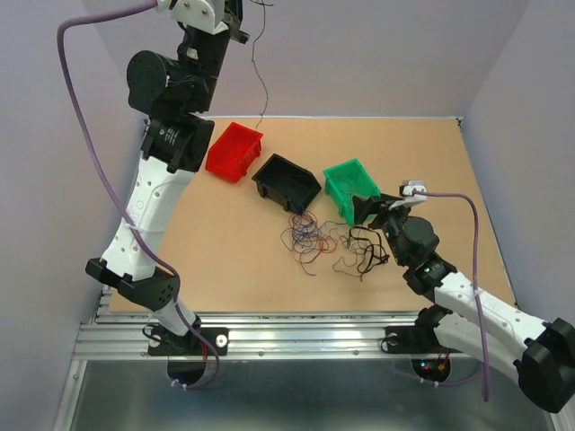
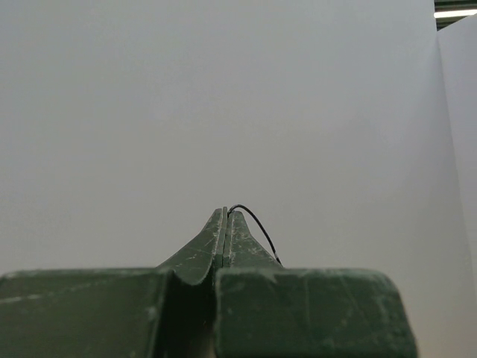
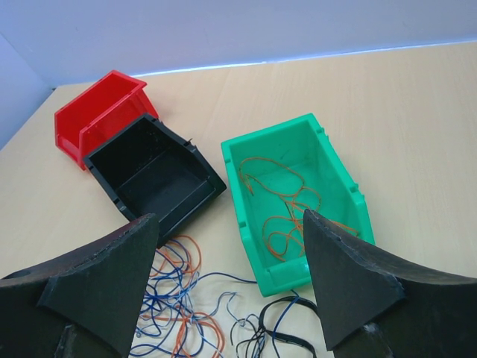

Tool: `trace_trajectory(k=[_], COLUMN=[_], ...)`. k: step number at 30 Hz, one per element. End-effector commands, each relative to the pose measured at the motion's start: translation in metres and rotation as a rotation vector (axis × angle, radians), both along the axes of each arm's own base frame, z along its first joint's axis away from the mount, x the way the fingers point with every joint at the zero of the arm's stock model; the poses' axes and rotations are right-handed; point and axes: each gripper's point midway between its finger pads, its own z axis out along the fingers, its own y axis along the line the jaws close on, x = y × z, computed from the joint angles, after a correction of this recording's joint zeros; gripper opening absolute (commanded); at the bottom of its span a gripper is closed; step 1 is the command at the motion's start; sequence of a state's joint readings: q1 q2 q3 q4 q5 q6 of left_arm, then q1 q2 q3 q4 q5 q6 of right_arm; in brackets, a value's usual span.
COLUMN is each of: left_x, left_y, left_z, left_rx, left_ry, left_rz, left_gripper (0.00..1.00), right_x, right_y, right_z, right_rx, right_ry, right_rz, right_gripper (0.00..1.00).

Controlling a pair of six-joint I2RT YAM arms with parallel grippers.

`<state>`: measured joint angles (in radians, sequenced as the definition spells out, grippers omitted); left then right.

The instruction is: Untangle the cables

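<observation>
Your right pincer (image 3: 229, 220) stands spread above the loose cables (image 1: 323, 241) on the bench (image 1: 225, 251), before the green bin (image 3: 298, 127) holding orange strands (image 3: 287, 201). Beyond, raised high, your left pincer (image 2: 225, 212) pinches one black strand (image 1: 260, 81); next, probably lower it into the black bin (image 1: 286, 180).

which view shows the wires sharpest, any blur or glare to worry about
Right wrist: sharpest, orange wires in the green bin read clearly, its own fingers dark and soft. Top external: even light, tangle thin and small. Left wrist: blank wall, bright light strip in the corner, one black wire crisp.
</observation>
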<state>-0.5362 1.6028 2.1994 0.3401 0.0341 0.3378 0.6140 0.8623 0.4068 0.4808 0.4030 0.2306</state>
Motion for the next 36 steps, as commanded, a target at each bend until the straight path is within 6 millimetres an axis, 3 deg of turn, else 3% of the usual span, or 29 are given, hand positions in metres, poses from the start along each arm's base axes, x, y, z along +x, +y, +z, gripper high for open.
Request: trace_trajectory(k=[1,12,15,18,19,20,22,25,27,28,31,36], left_x=[-0.018,0.034,0.049,0.068,0.066,0.074,0.074,0.079,0.077,0.08,0.08,0.063], left_y=[0.002,-0.027,-0.038,-0.051,-0.051,-0.05,-0.048,-0.052,-0.049,-0.05,-0.047,-0.032], left_z=[0.018,-0.028,-0.052,-0.088,-0.087,-0.101,-0.109,-0.15,-0.161,-0.183,-0.21,-0.214], left_rx=[-0.019,0.024,0.041,0.081,0.077,0.075,0.075,0.108,0.102,0.124,0.149,0.124], left_ry=[-0.079,0.009,0.061,0.126,0.123,0.161,0.175,0.227,0.217,0.246,0.266,0.243], left_rz=[-0.002,0.023,0.01,0.007,0.003,0.024,0.022,0.023,0.037,0.043,0.061,0.074], left_gripper=[0.0,0.0,0.0,0.0,0.0,0.0,0.0,0.0,0.0,0.0,0.0,0.0], right_x=[0.003,-0.002,-0.004,-0.005,-0.005,-0.005,-0.006,-0.006,-0.007,-0.007,-0.008,-0.007], right_y=[0.001,-0.005,-0.005,-0.007,-0.007,-0.006,-0.007,-0.008,-0.007,-0.007,-0.006,-0.006], right_z=[0.02,0.024,0.025,0.026,0.026,0.026,0.026,0.027,0.027,0.027,0.027,0.027], right_rx=[0.023,0.03,0.033,0.033,0.034,0.034,0.034,0.036,0.036,0.037,0.038,0.035], right_ry=[-0.058,-0.078,-0.084,-0.087,-0.088,-0.087,-0.088,-0.091,-0.091,-0.093,-0.092,-0.09], right_rz=[-0.002,-0.008,-0.009,-0.009,-0.007,-0.007,-0.009,-0.009,-0.004,-0.001,0.004,-0.001], right_gripper=[0.83,0.83,0.83,0.83,0.83,0.83,0.83,0.83,0.83,0.83,0.83,0.83])
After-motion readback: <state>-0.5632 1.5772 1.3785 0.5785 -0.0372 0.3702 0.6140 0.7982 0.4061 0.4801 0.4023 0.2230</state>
